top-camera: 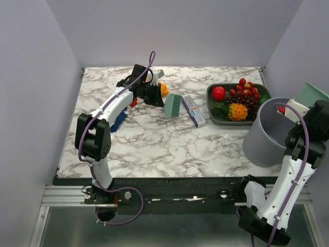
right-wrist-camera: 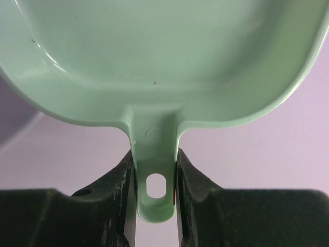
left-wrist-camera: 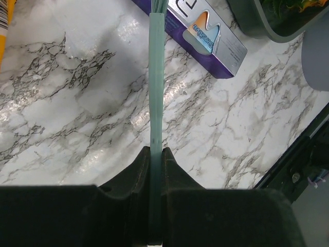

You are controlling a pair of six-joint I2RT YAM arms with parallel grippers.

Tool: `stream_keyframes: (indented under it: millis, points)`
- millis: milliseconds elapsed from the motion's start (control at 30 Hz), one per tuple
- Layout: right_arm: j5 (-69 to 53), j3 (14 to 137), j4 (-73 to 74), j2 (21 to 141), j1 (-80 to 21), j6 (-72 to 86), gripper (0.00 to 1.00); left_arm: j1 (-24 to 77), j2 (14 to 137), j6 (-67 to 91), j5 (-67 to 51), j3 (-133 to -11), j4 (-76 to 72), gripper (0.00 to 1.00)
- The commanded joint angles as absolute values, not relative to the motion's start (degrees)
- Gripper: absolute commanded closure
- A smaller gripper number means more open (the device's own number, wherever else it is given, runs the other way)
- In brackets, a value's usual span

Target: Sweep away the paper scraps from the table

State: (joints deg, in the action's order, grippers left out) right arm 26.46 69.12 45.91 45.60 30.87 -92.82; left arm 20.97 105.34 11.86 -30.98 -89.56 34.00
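**A:** Top external puts the left gripper (top-camera: 157,96) out over the far half of the table (top-camera: 154,154), with the brush (top-camera: 174,105) just beside a purple box (top-camera: 194,110). The paper scraps (top-camera: 119,122) lie under that arm, toward the far left corner: dark blue beneath the forearm, a red bit near the wrist.

**B:** Left wrist view adds the grip. Both fingers (left-wrist-camera: 136,172) are clamped tight on the brush's thin green handle, with marble below.

**A:** And the right gripper (right-wrist-camera: 152,170)?

**B:** Its own camera shows it pinching the dustpan (right-wrist-camera: 154,51) by the handle. From above, only a mint corner peeks out past the table's right edge.

**A:** Containers now. There's a grey bin (top-camera: 259,146) at the right edge, its bottom out of sight. A green tray (top-camera: 209,105) at the far right holds a red fruit (top-camera: 218,93), grapes (top-camera: 249,103) and a spiky orange fruit (top-camera: 237,111).

**B:** Bare marble runs across the near half to the black front edge.
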Motion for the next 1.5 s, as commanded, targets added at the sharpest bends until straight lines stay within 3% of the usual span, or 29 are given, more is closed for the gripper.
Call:
stream_keyframes:
  millis: [0, 200, 300, 533, 933, 1267, 1467]
  points:
    - [20.9, 79.7, 49.5, 50.2, 31.3, -80.5, 0.99, 20.9, 104.7, 10.2, -29.9, -92.4, 35.2, 1.00]
    - [2.9, 114.0, 73.1, 67.5, 30.6, -46.2, 0.99, 20.8, 103.4, 6.1, -29.4, -96.7, 36.2, 1.00]
    - [-3.3, 124.7, 81.2, 74.4, 23.4, -33.8, 0.99, 20.7, 101.2, -2.3, -23.2, -100.2, 38.6, 1.00]
    - [-14.2, 117.2, 77.8, 77.4, 3.4, -19.5, 0.99, 15.7, 96.3, -12.0, -15.4, -103.6, 43.1, 1.00]
    - [-18.5, 117.9, 80.9, 93.7, -26.1, -26.0, 0.99, 8.6, 97.1, -23.4, 4.9, -112.1, 54.3, 1.00]
    - [-17.6, 124.6, 81.8, 102.0, -31.9, -25.6, 0.99, 3.9, 113.5, -19.4, 5.0, -115.7, 72.5, 1.00]
    - [-17.8, 122.6, 82.4, 102.9, -32.2, -25.7, 0.99, 5.2, 114.1, -18.1, -7.4, -108.6, 76.1, 1.00]
